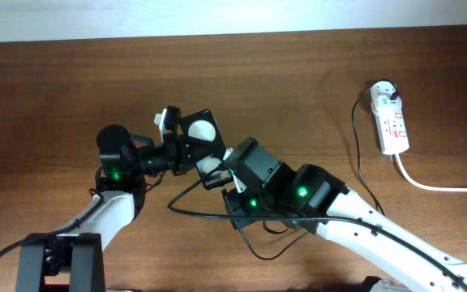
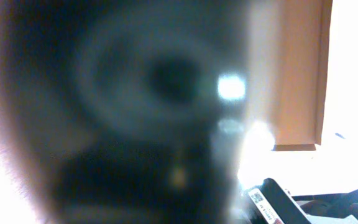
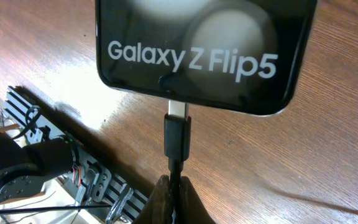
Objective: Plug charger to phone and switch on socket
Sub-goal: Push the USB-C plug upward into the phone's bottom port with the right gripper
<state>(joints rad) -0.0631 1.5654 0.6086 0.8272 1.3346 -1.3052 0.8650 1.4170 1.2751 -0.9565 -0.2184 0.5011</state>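
The black phone (image 1: 199,134) is held tilted above the table by my left gripper (image 1: 178,152), which is shut on its edge. In the left wrist view the phone is a dark blur (image 2: 154,93) over the left and middle of the frame. In the right wrist view the phone (image 3: 204,50) shows "Galaxy Z Flip5". The charger's metal tip (image 3: 178,111) sits at the port in the phone's lower edge. My right gripper (image 3: 176,199) is shut on the black cable just behind the connector (image 3: 178,135). The charger's white adapter (image 1: 385,90) sits in the socket (image 1: 393,126) at far right.
The thin black cable (image 1: 355,138) runs from the adapter down the table and under my right arm (image 1: 298,195). The strip's thick white cord (image 1: 436,186) leaves to the right edge. Part of the right arm shows in the left wrist view (image 2: 278,199).
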